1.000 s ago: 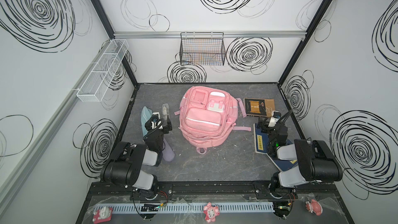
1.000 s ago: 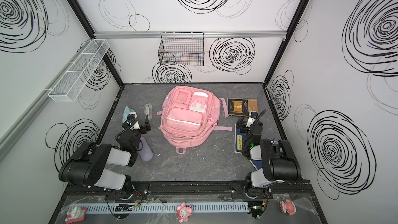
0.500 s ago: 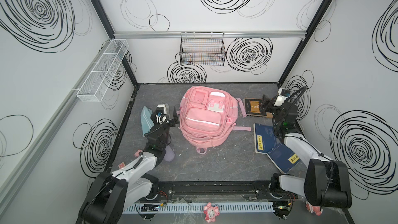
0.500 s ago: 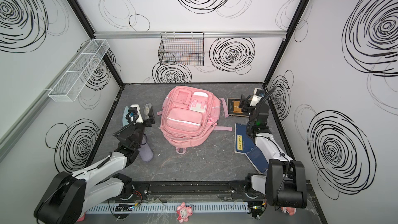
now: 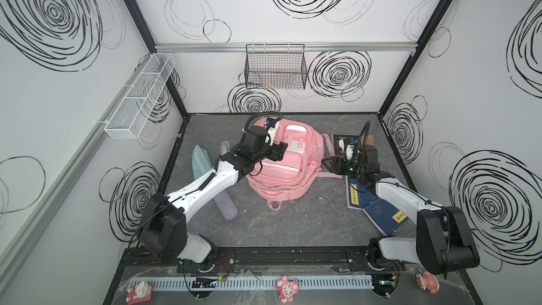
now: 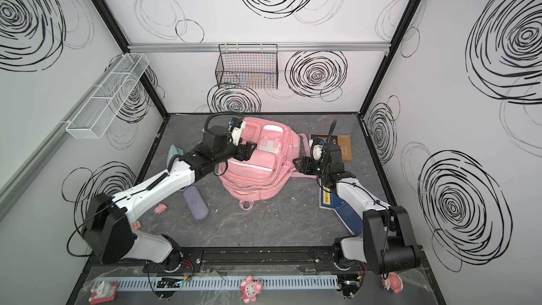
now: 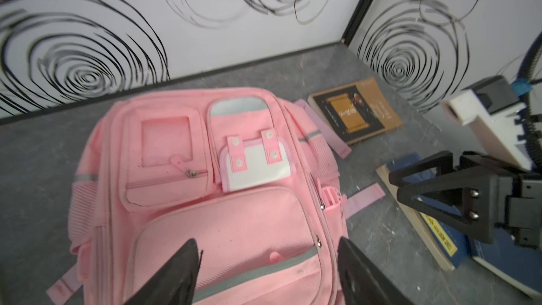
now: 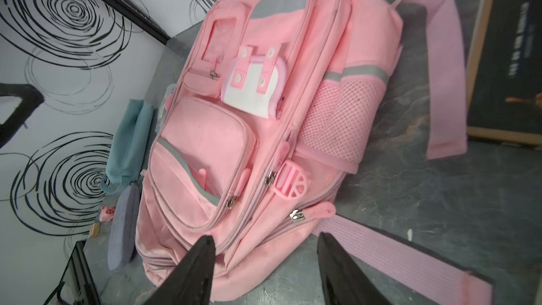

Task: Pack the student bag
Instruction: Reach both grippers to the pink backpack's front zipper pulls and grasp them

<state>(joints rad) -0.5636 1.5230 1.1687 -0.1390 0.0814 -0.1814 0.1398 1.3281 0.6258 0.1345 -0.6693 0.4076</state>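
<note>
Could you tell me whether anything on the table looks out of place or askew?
Nothing looks damaged or spilled. Two blue books overlap at odd angles right of the student bag, and a small pink scrap lies loose near the purple pouch.

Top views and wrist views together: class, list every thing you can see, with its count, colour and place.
student bag: 1, pink, middle of grey floor
brown book: 1, brown and black, floor right of bag, at the rear
blue books: 2, dark blue with yellow labels, floor under right arm
teal pouch: 1, teal, floor left of bag
lilac roll: 1, lilac, floor at bag's front left
small pink pieces: 2, pink, floor beside left arm
wire basket: 1, black, back wall
mesh shelf: 1, white, left wall
toy figures: 3, pink, front edge
left end effector: 1, black, open above bag's front pockets
right end effector: 1, black, open at bag's right side
</note>
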